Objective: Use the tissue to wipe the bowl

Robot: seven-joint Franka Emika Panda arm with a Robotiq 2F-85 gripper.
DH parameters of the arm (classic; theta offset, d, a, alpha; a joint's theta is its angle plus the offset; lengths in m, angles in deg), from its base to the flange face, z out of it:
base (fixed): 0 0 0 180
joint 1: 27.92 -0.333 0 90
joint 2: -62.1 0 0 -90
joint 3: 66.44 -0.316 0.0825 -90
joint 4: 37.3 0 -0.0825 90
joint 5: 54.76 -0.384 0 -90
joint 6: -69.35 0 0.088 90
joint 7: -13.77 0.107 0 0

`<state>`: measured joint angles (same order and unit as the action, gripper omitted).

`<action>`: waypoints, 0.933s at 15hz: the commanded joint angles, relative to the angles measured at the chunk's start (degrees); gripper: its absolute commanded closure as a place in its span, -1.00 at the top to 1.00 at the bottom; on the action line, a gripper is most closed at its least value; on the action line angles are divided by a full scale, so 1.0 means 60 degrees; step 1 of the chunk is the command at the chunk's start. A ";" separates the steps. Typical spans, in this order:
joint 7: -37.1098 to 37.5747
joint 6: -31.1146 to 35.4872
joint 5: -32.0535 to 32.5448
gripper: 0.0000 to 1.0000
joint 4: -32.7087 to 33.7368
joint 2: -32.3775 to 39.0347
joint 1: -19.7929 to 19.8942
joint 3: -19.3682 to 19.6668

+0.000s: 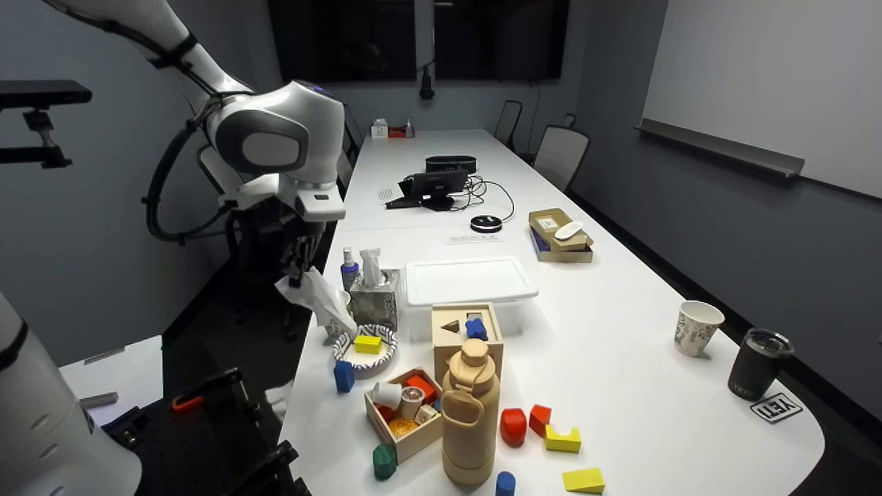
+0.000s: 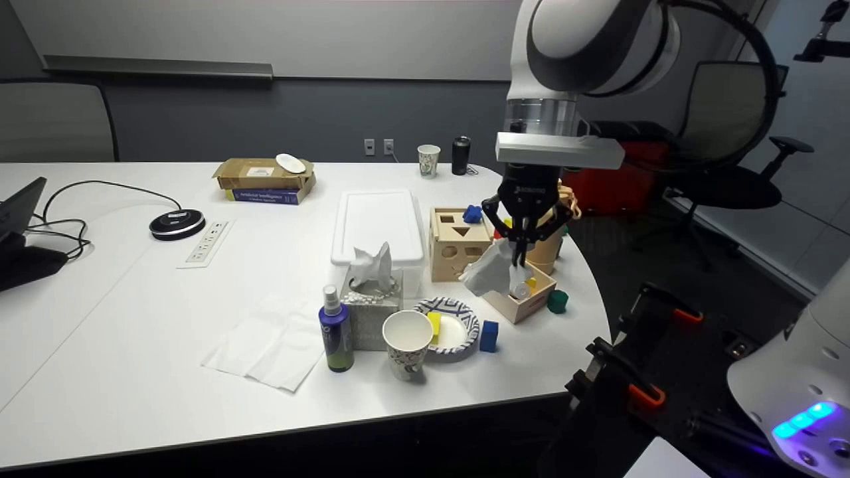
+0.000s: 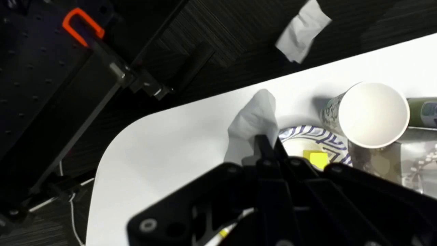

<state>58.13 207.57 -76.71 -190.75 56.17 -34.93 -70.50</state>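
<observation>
Tissue of soft, crumpled white paper (image 2: pixel 483 271) hangs from the black two-fingered gripper (image 2: pixel 520 257), whose fingers are pressed together, pinching its upper part. It hangs near a shallow white paper bowl with a dark blue geometric rim (image 2: pixel 467 317); whether its lower tip touches the bowl cannot be told. Inside the bowl sits a small yellow block (image 1: pixel 368 344). Just beside the bowl, on the long white table (image 2: pixel 153 318), stand a small blue block (image 2: pixel 489 336) and a white paper cup with a leafy print (image 2: pixel 406 345). Next to the cup are a patterned grey-green tissue box (image 2: pixel 368 322), a white sheet (image 2: pixel 372 265) poking up from its slot, and a purple-and-green spray bottle (image 2: pixel 337 335). In both exterior views, a plastic bin with a white lid (image 1: pixel 470 281), a wooden shape-sorting cube (image 2: pixel 459 244) and an open wooden box of coloured pieces (image 1: pixel 420 439) share the table. In the wrist view, another crumpled white paper (image 3: pixel 302 32) lies on the dark floor (image 3: pixel 239 30).
</observation>
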 commanded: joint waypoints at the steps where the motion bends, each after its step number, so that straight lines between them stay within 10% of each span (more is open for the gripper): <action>1: -0.1714 0.1135 -0.0876 -0.99 -0.0168 0.0721 0.0528 0.0458; 8: -0.6097 0.2429 -0.3708 -0.99 0.1599 0.3230 0.1161 0.0379; 14: -0.7312 0.1765 -0.3310 -0.99 0.3533 0.4925 0.1745 0.0346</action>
<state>17.60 221.21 -96.72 -175.26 80.78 -27.15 -67.44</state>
